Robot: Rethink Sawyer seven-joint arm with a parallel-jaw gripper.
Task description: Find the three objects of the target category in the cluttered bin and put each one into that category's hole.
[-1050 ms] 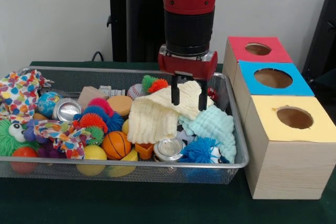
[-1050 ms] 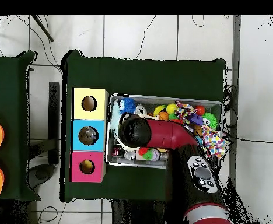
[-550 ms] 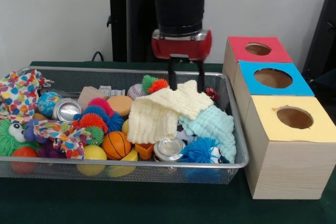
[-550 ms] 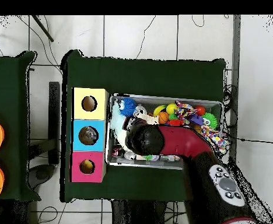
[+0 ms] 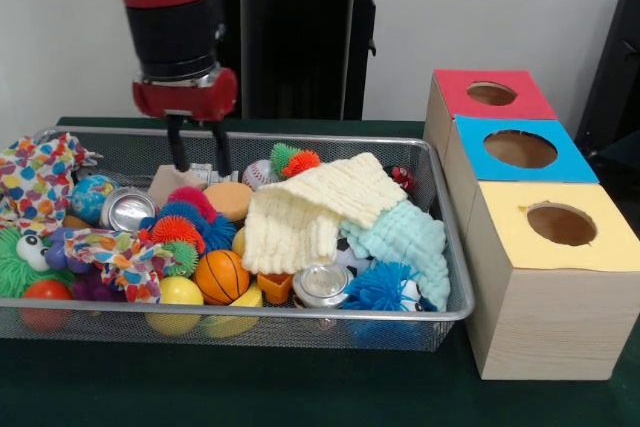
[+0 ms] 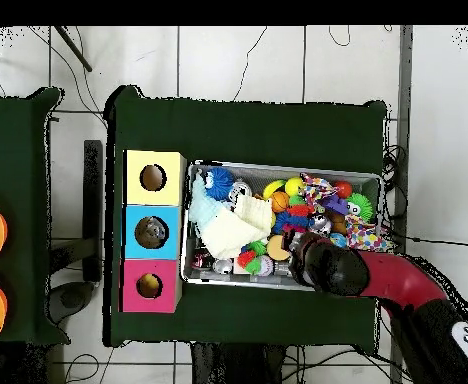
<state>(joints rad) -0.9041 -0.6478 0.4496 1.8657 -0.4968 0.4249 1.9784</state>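
Pincer is held spread and empty above a tan block at the back of the wire-mesh bin. Ribbed cream cloth, mint cloth, spiky balls and tin cans are heaped inside; three holed wooden boxes stand beside.

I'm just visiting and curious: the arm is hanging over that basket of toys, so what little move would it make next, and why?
Probably a short drop straight down. The open gripper hangs empty above the far side of the wire mesh bin, its tips just over the tan block and flat orange disc. It holds nothing, so lowering comes before any grasp.
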